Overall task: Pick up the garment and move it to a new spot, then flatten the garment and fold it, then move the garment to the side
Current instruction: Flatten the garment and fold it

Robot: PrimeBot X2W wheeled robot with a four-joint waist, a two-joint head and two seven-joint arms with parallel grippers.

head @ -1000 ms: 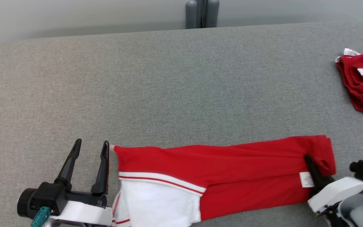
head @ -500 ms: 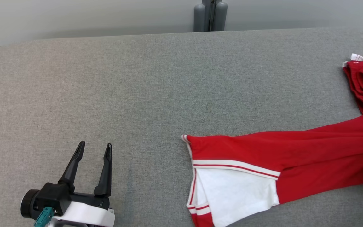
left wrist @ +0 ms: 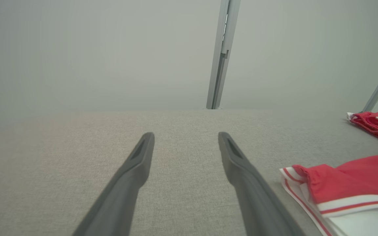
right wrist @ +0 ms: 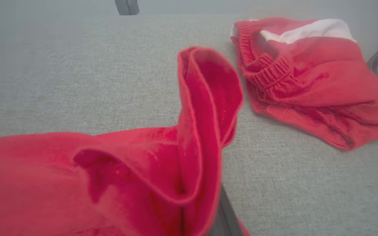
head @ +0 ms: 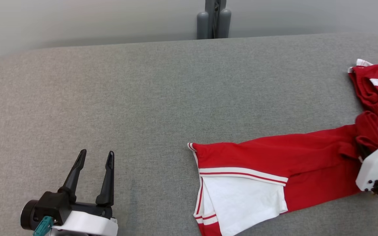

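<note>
Head view: my right jaws are pinched shut on the red garment's point(head: 274, 157) raised end near the desk's point(head: 143, 98) right edge; my left jaws gape wide, holding nothing, toward the left edge.

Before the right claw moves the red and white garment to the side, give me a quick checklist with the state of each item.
1. Right claw grip on the garment: ok, shut on its bunched end.
2. Left claw clear of cloth: ok, open, apart from the garment's striped edge.
3. Garment flat: not ok, the gripped end is bunched and raised.
4. Room to the side: not ok, a second red garment lies close beside the gripped end.
5. Table edge on that side: cannot tell, out of frame.
</note>
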